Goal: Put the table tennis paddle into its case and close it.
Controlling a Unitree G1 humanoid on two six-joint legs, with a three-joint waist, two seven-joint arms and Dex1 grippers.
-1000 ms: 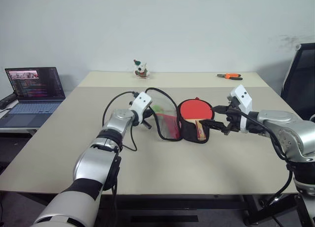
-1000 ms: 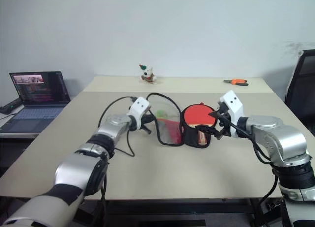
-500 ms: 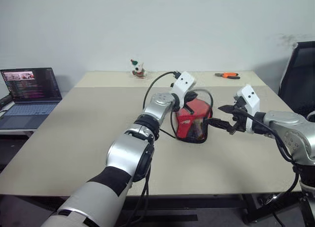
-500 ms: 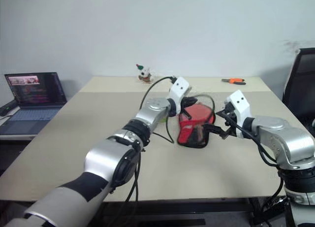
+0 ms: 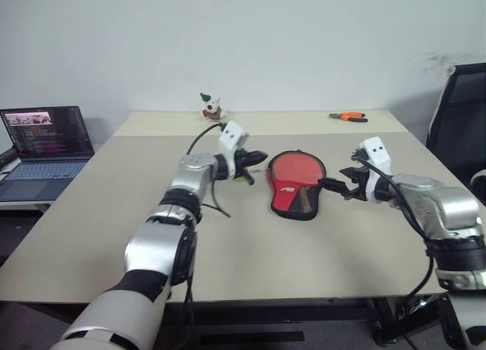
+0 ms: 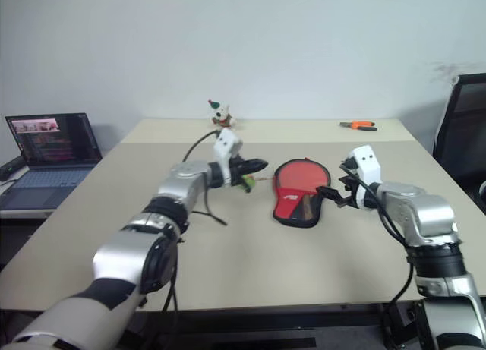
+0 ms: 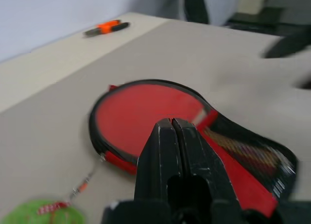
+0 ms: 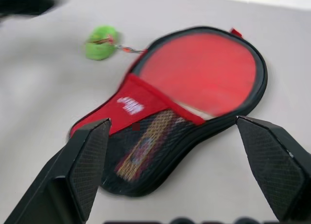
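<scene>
Evidently I have the table tennis paddle [image 8: 199, 71] lying inside its case [image 5: 295, 190] on the desk [image 5: 250, 251], zip apparently unclosed; left gripper [image 5: 257, 158] jaws shut empty, right gripper [image 5: 328, 186] jaws wide.

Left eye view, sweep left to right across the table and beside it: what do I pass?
laptop → toy figure → left gripper → case → right gripper → chair
</scene>
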